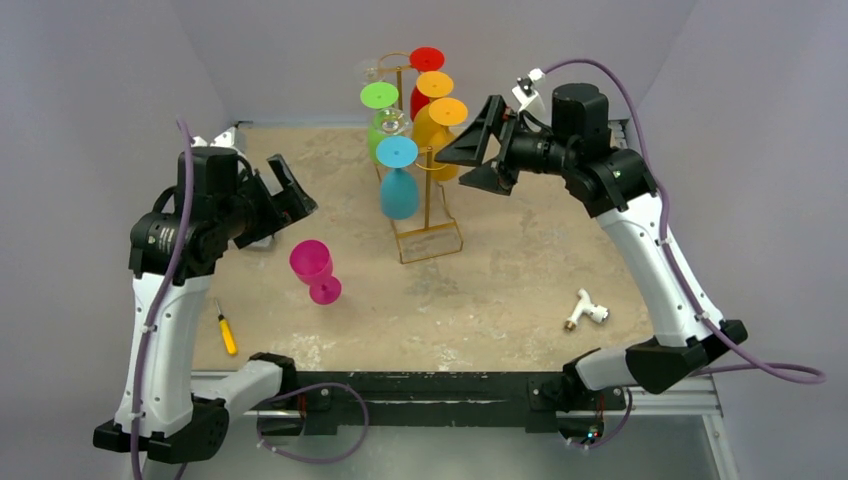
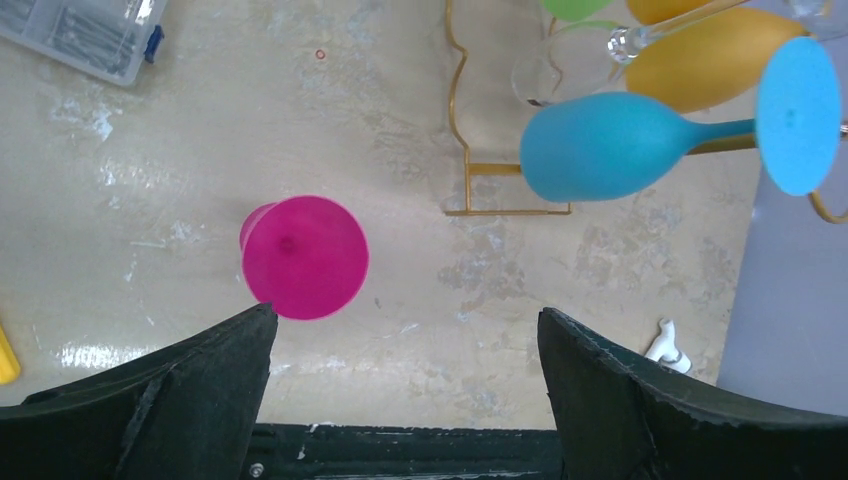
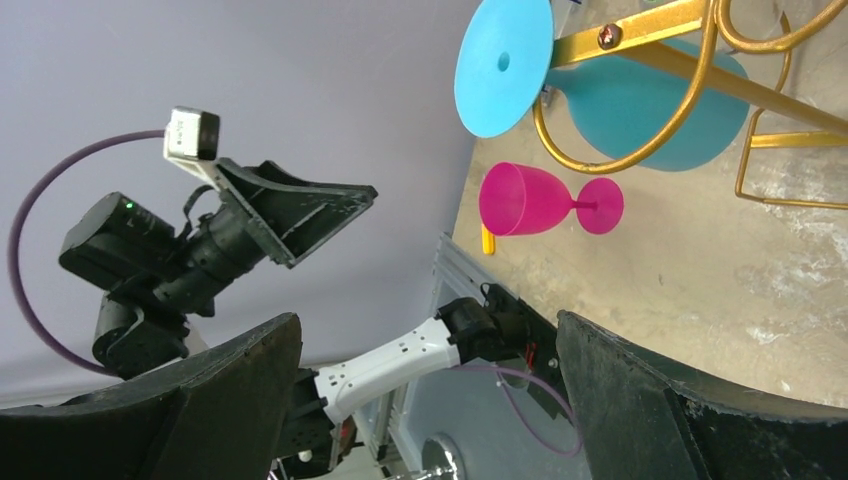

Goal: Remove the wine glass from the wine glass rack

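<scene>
The gold wire wine glass rack (image 1: 428, 215) stands at the table's middle back. Blue (image 1: 399, 190), green (image 1: 379, 96), clear, orange (image 1: 440, 125) and red (image 1: 426, 60) glasses hang upside down from its arms. A pink wine glass (image 1: 315, 270) stands upright on the table, left of the rack. My left gripper (image 1: 285, 190) is open and empty, above and left of the pink glass (image 2: 305, 257). My right gripper (image 1: 478, 150) is open and empty, just right of the orange glasses. The right wrist view shows the blue glass (image 3: 660, 110), the rack's hooks (image 3: 640, 80) and the pink glass (image 3: 530, 200).
A yellow screwdriver (image 1: 227, 330) lies at the front left. A white pipe fitting (image 1: 585, 310) lies at the front right. A clear plastic parts box (image 2: 90, 35) sits at the table's back left. Grey walls close in the back and sides.
</scene>
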`<action>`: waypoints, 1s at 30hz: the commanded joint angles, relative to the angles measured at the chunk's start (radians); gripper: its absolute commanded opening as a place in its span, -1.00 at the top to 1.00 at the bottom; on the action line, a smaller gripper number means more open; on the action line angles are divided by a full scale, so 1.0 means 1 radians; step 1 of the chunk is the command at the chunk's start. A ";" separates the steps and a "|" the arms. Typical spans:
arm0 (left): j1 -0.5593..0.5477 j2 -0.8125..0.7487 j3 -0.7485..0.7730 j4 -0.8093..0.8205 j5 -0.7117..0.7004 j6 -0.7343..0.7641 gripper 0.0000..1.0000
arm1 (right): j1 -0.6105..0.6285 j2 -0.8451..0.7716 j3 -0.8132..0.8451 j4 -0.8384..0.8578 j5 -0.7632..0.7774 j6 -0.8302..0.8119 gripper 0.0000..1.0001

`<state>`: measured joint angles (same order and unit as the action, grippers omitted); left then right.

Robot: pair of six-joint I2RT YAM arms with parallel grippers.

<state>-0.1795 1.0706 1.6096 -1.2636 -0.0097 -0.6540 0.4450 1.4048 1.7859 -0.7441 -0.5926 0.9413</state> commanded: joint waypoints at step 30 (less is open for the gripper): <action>-0.003 -0.138 0.164 0.230 0.264 -0.044 -1.00 | -0.074 0.066 0.159 0.168 -0.069 0.080 -0.95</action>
<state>-0.1795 0.9573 1.7569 -1.0622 0.2329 -0.6960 0.3958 1.4487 1.8736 -0.6758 -0.6216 0.9802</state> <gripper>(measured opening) 0.998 0.978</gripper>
